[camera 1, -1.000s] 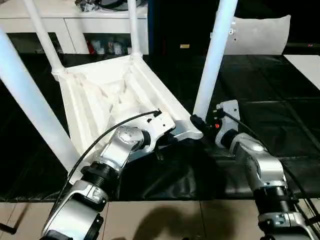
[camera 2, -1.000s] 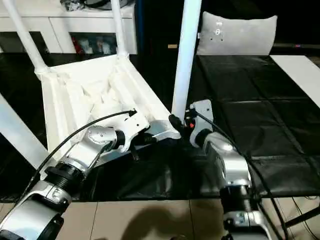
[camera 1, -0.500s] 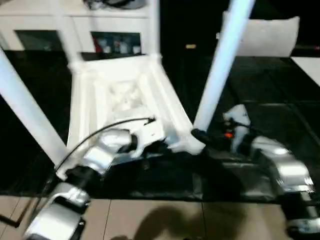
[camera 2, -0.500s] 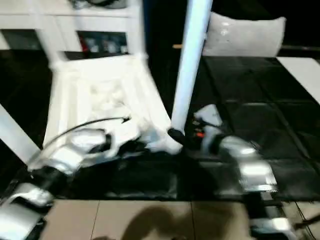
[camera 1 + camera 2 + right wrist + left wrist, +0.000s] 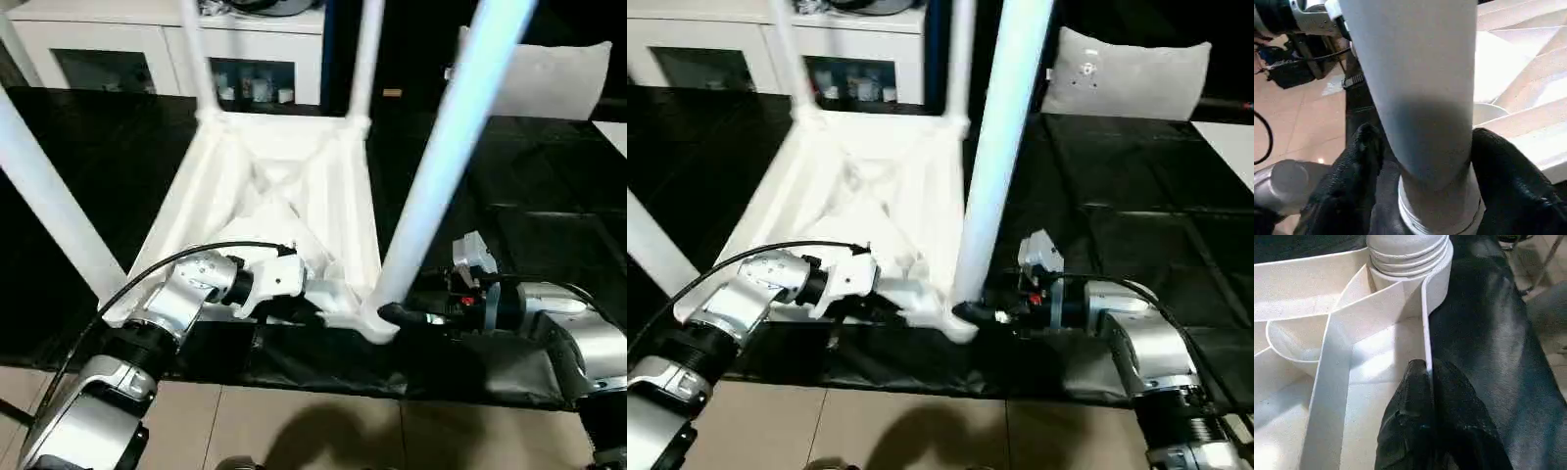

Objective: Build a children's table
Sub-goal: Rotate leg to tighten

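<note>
Turning: the top (image 5: 284,186) has swung round since a second ago; then its near rim ran off diagonally to the right, now it lies almost square to the robot, upside down on the black mat (image 5: 509,225), ribs showing.
Camera: the view has shifted too, so part of that swing is the head moving; yet both grippers stay at the same corner, so the table itself was turned.
Legs: all four stand in their sockets, two far, one near left (image 5: 44,186), one near right (image 5: 446,162).
Left gripper (image 5: 1426,369): jaws pinched tight on the thin near rim wall, just beside the near right socket, as before.
Right gripper (image 5: 1422,147): fingers (image 5: 1359,161) set either side of the near right leg at its foot, touching it, a broad hold on the leg just above the threaded collar.
Meaning: my judgement is that this last leg is being screwed home, one hand bracing the top while the other twists.
Left to do: probably seat the thread fully, then flip the table upright.
Risk: the top may slide on the mat.
</note>
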`<state>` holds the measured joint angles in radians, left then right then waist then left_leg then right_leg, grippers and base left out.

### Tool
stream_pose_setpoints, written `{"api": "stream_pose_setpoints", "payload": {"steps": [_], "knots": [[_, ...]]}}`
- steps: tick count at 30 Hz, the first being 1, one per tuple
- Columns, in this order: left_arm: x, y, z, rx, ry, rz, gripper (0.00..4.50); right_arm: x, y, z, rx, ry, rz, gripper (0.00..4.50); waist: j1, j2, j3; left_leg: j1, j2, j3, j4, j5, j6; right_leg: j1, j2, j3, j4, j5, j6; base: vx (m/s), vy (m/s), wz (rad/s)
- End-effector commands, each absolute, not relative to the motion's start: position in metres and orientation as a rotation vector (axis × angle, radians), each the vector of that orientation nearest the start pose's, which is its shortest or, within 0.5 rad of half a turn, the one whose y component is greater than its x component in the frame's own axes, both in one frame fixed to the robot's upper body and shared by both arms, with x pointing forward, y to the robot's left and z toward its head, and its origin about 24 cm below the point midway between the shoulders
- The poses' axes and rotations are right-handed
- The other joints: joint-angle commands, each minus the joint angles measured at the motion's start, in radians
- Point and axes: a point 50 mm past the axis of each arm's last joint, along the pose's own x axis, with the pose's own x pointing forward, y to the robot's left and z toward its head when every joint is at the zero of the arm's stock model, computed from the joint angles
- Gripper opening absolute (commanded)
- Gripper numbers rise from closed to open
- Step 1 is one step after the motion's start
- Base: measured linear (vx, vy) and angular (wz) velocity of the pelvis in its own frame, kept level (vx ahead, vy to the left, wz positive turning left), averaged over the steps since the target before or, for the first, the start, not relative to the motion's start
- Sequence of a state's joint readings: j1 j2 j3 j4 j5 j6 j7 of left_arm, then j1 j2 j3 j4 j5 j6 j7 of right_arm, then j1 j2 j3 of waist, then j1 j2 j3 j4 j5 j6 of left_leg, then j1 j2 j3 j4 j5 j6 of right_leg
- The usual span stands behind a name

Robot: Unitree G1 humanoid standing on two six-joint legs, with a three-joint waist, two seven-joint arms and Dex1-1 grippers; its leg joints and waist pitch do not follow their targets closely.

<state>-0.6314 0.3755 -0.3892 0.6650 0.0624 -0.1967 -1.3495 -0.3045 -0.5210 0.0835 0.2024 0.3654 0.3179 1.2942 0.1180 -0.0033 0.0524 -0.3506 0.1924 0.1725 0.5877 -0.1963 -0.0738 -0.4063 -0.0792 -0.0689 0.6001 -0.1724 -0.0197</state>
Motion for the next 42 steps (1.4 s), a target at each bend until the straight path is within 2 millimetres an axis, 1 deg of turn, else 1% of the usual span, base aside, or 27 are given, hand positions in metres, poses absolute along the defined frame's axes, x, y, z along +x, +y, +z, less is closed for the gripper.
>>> {"api": "stream_pose_setpoints", "payload": {"steps": [1, 4, 6, 7, 11, 14, 15, 16, 18, 19, 22, 23, 26, 28, 29, 30, 31, 32, 33, 34, 35, 36, 37, 39, 40, 41, 42], "knots": [[0.305, 0.111, 0.052, 0.665, 0.343, -1.677, 0.00, 0.266, -0.179, 0.072, 0.029, 0.318, 1.362, 2.58, -0.002, -0.016, -0.064, 0.000, 0.040, -0.002, -0.065, -0.151, 0.064, 0.054, -0.068, 0.044, -0.069, -0.263, -0.184, 0.000, 0.000, 0.00], [0.305, 0.111, 0.052, 0.662, 0.341, -1.683, 0.00, 0.266, -0.178, 0.071, 0.042, 0.322, 1.371, 2.22, 0.000, -0.018, -0.066, -0.002, 0.038, -0.002, -0.064, -0.137, 0.065, 0.057, -0.068, 0.044, -0.066, -0.246, -0.184, 0.000, 0.000, 0.00], [0.305, 0.111, 0.052, 0.648, 0.340, -1.687, 0.00, 0.266, -0.177, 0.071, 0.055, 0.327, 1.372, 2.15, 0.000, -0.017, -0.066, -0.001, 0.039, -0.001, -0.064, -0.132, 0.066, 0.056, -0.068, 0.044, -0.065, -0.238, -0.187, 0.000, 0.000, 0.00], [0.304, 0.111, 0.052, 0.627, 0.340, -1.684, 0.00, 0.266, -0.176, 0.070, 0.062, 0.329, 1.368, 2.11, -0.001, -0.023, -0.066, -0.002, 0.039, 0.000, -0.063, -0.130, 0.068, 0.056, -0.067, 0.044, -0.066, -0.238, -0.187, 0.000, 0.000, 0.00], [0.306, 0.108, 0.052, 0.574, 0.350, -1.631, 0.00, 0.267, -0.170, 0.070, 0.106, 0.315, 1.316, 2.00, -0.001, -0.021, -0.063, -0.002, 0.038, -0.001, -0.065, -0.137, 0.063, 0.054, -0.068, 0.043, -0.068, -0.268, -0.181, 0.000, 0.000, 0.00], [0.314, 0.098, 0.053, 0.496, 0.357, -1.485, 0.00, 0.281, -0.157, 0.068, 0.114, 0.307, 1.126, 2.00, -0.010, -0.021, -0.057, 0.000, 0.035, -0.005, -0.072, -0.185, 0.035, 0.051, -0.070, 0.042, -0.083, -0.401, -0.140, 0.000, 0.000, 0.00], [0.315, 0.097, 0.053, 0.482, 0.358, -1.464, 0.00, 0.284, -0.156, 0.067, 0.106, 0.306, 1.087, 1.99, -0.015, -0.021, -0.053, 0.005, 0.033, -0.005, -0.073, -0.208, 0.021, 0.044, -0.070, 0.042, -0.092, -0.461, -0.123, 0.000, 0.000, 0.00], [0.317, 0.093, 0.053, 0.460, 0.361, -1.419, 0.00, 0.291, -0.152, 0.064, 0.093, 0.309, 0.995, 1.99, -0.023, -0.023, -0.053, 0.002, 0.030, -0.009, -0.075, -0.220, 0.005, 0.047, -0.071, 0.038, -0.095, -0.515, -0.102, 0.000, 0.000, 0.00], [0.320, 0.088, 0.053, 0.442, 0.366, -1.371, 0.00, 0.299, -0.149, 0.062, 0.082, 0.317, 0.894, 1.99, -0.039, -0.024, -0.054, -0.005, 0.027, -0.014, -0.077, -0.221, -0.006, 0.051, -0.071, 0.034, -0.099, -0.552, -0.074, 0.000, 0.000, 0.00], [0.320, 0.088, 0.053, 0.442, 0.366, -1.371, 0.00, 0.299, -0.149, 0.062, 0.082, 0.317, 0.894, 1.98, -0.043, -0.023, -0.054, -0.003, 0.027, -0.014, -0.075, -0.227, -0.004, 0.048, -0.071, 0.035, -0.101, -0.554, -0.071, 0.000, 0.000, 0.00], [0.334, 0.070, 0.052, 0.343, 0.363, -1.119, 0.00, 0.324, -0.142, 0.061, 0.094, 0.337, 0.578, 1.96, -0.068, -0.025, -0.055, -0.004, 0.022, -0.010, -0.071, -0.217, 0.005, 0.041, -0.063, 0.037, -0.098, -0.513, -0.093, 0.000, 0.000, 0.00], [0.334, 0.070, 0.052, 0.341, 0.362, -1.114, 0.00, 0.325, -0.142, 0.061, 0.096, 0.337, 0.571, 1.96, -0.069, -0.025, -0.056, -0.001, 0.022, -0.011, -0.070, -0.213, 0.001, 0.042, -0.063, 0.035, -0.099, -0.513, -0.093, 0.000, 0.000, 0.00], [0.341, 0.059, 0.055, 0.295, 0.358, -0.989, 0.00, 0.337, -0.140, 0.064, 0.150, 0.310, 0.412, 1.96, -0.069, -0.025, -0.063, -0.005, 0.024, -0.007, -0.067, -0.158, 0.022, 0.046, -0.062, 0.042, -0.088, -0.384, -0.125, 0.000, 0.000, 0.00], [0.341, 0.057, 0.056, 0.295, 0.354, -0.991, 0.00, 0.338, -0.140, 0.065, 0.133, 0.300, 0.412, 1.96, -0.067, -0.025, -0.070, -0.009, 0.023, -0.005, -0.063, -0.104, 0.039, 0.055, -0.060, 0.044, -0.073, -0.261, -0.156, 0.026, -0.004, 0.02], [0.340, 0.055, 0.056, 0.297, 0.354, -0.995, 0.00, 0.338, -0.139, 0.065, 0.131, 0.284, 0.411, 2.50, -0.064, -0.027, -0.072, -0.009, 0.022, -0.002, -0.060, -0.075, 0.059, 0.056, -0.059, 0.044, -0.068, -0.194, -0.174, 0.053, -0.007, 0.03], [0.339, 0.056, 0.057, 0.306, 0.352, -1.010, 0.00, 0.337, -0.138, 0.067, 0.151, 0.261, 0.429, 2.63, -0.062, -0.023, -0.073, -0.011, 0.022, -0.002, -0.059, -0.050, 0.077, 0.060, -0.061, 0.045, -0.061, -0.135, -0.194, 0.000, 0.000, 0.00], [0.338, 0.056, 0.056, 0.311, 0.352, -1.014, 0.00, 0.337, -0.138, 0.068, 0.167, 0.253, 0.439, 2.63, -0.062, -0.024, -0.073, -0.013, 0.021, -0.001, -0.058, -0.041, 0.085, 0.063, -0.059, 0.045, -0.060, -0.113, -0.199, 0.000, 0.000, 0.00], [0.338, 0.058, 0.056, 0.322, 0.350, -1.022, 0.00, 0.335, -0.139, 0.068, 0.166, 0.248, 0.455, 2.63, -0.058, -0.016, -0.075, -0.011, 0.022, -0.002, -0.057, -0.026, 0.097, 0.065, -0.060, 0.045, -0.055, -0.079, -0.212, 0.000, 0.000, 0.00], [0.337, 0.058, 0.056, 0.324, 0.349, -1.023, 0.00, 0.335, -0.139, 0.068, 0.164, 0.247, 0.457, 2.76, -0.059, -0.020, -0.073, -0.011, 0.022, 0.000, -0.056, -0.027, 0.107, 0.064, -0.058, 0.045, -0.056, -0.065, -0.220, 0.000, 0.000, 0.00], [0.338, 0.061, 0.056, 0.336, 0.347, -1.023, 0.00, 0.332, -0.143, 0.067, 0.146, 0.245, 0.464, 2.76, -0.058, -0.019, -0.073, -0.011, 0.023, -0.001, -0.057, -0.031, 0.108, 0.064, -0.059, 0.045, -0.056, -0.068, -0.222, 0.000, 0.000, 0.00], [0.338, 0.064, 0.056, 0.351, 0.340, -1.020, 0.00, 0.330, -0.148, 0.066, 0.118, 0.245, 0.471, 3.08, -0.056, -0.019, -0.071, -0.009, 0.024, -0.001, -0.059, -0.055, 0.104, 0.064, -0.059, 0.044, -0.060, -0.103, -0.220, 0.000, 0.000, 0.00], [0.339, 0.065, 0.056, 0.355, 0.339, -1.019, 0.00, 0.330, -0.149, 0.066, 0.110, 0.244, 0.474, 3.08, -0.055, -0.020, -0.070, -0.009, 0.025, -0.001, -0.059, -0.061, 0.100, 0.065, -0.059, 0.044, -0.062, -0.115, -0.216, 0.000, 0.000, 0.00], [0.339, 0.069, 0.055, 0.374, 0.333, -1.017, 0.00, 0.327, -0.155, 0.065, 0.075, 0.239, 0.501, 3.12, -0.055, -0.031, -0.069, -0.010, 0.025, 0.000, -0.059, -0.072, 0.098, 0.065, -0.059, 0.043, -0.065, -0.134, -0.209, 0.000, 0.000, 0.00], [0.338, 0.074, 0.055, 0.397, 0.329, -1.044, 0.00, 0.324, -0.162, 0.065, 0.061, 0.226, 0.554, 3.23, -0.054, -0.025, -0.066, -0.010, 0.025, -0.001, -0.062, -0.102, 0.083, 0.064, -0.062, 0.044, -0.070, -0.207, -0.187, 0.000, 0.000, 0.00], [0.338, 0.074, 0.055, 0.397, 0.329, -1.044, 0.00, 0.324, -0.162, 0.065, 0.061, 0.226, 0.554, 3.38, -0.054, -0.027, -0.066, -0.010, 0.024, -0.001, -0.061, -0.110, 0.084, 0.065, -0.061, 0.042, -0.073, -0.220, -0.181, 0.000, 0.000, 0.00], [0.335, 0.080, 0.054, 0.416, 0.324, -1.103, 0.00, 0.320, -0.170, 0.068, 0.053, 0.211, 0.619, 3.38, -0.054, -0.020, -0.065, -0.010, 0.024, -0.002, -0.062, -0.112, 0.081, 0.064, -0.062, 0.044, -0.074, -0.237, -0.171, 0.000, 0.000, 0.00], [0.333, 0.083, 0.054, 0.425, 0.325, -1.136, 0.00, 0.318, -0.174, 0.069, 0.036, 0.209, 0.652, 3.38, -0.054, -0.025, -0.066, -0.009, 0.024, 0.000, -0.060, -0.121, 0.087, 0.064, -0.061, 0.044, -0.078, -0.250, -0.164, 0.000, 0.000, 0.00]]}}
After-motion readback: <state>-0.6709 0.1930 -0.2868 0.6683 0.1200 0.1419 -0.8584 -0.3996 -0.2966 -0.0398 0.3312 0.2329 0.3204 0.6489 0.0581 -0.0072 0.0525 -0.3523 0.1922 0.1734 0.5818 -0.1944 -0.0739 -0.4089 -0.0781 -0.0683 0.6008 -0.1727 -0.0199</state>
